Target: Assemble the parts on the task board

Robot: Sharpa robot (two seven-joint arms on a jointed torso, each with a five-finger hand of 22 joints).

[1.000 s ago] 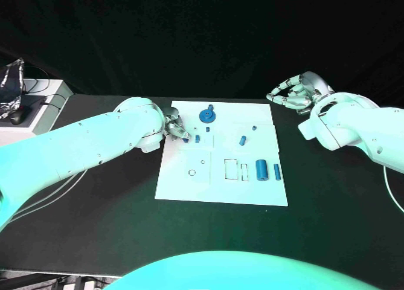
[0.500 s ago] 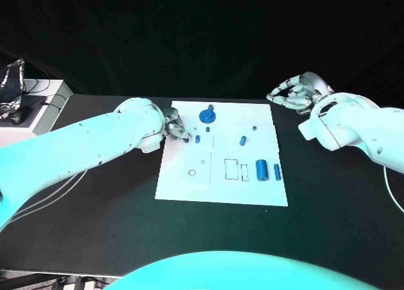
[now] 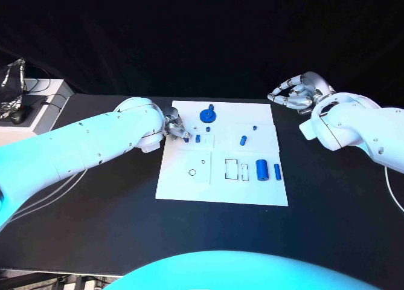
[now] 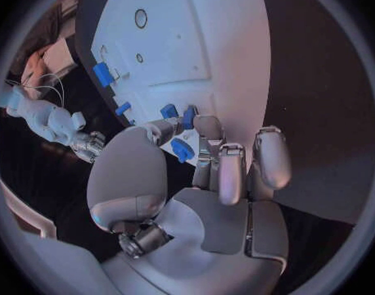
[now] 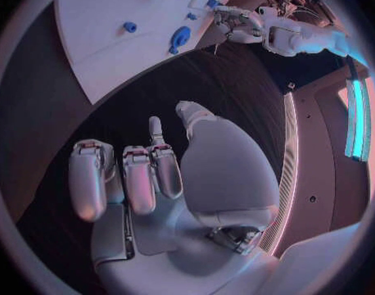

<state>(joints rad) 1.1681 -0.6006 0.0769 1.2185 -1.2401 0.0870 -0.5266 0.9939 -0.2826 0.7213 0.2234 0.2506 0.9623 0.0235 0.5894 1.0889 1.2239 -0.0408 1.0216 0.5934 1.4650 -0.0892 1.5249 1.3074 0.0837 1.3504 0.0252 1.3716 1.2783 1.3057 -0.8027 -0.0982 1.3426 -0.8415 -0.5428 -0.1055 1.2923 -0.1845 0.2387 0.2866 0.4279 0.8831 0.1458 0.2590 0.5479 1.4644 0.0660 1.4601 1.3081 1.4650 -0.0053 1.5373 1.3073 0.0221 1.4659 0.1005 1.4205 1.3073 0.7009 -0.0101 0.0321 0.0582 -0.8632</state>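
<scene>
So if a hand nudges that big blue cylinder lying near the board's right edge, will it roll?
Probably: the blue cylinder lies on its round side on the smooth, flat task board. It looks rigid, and likely light.

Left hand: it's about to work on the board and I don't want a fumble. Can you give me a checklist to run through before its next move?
1. Left hand over the task board's far-left edge: ok.
2. Fingers at the small blue parts: ok.
3. A part firmly held: cannot tell; a blue piece sits by the thumb, but the grip is hidden.
4. Right hand off the board, over the black table, fingers curled, nothing in it: ok.
5. Blue gear and blue cylinder clear of both hands: ok.
</scene>
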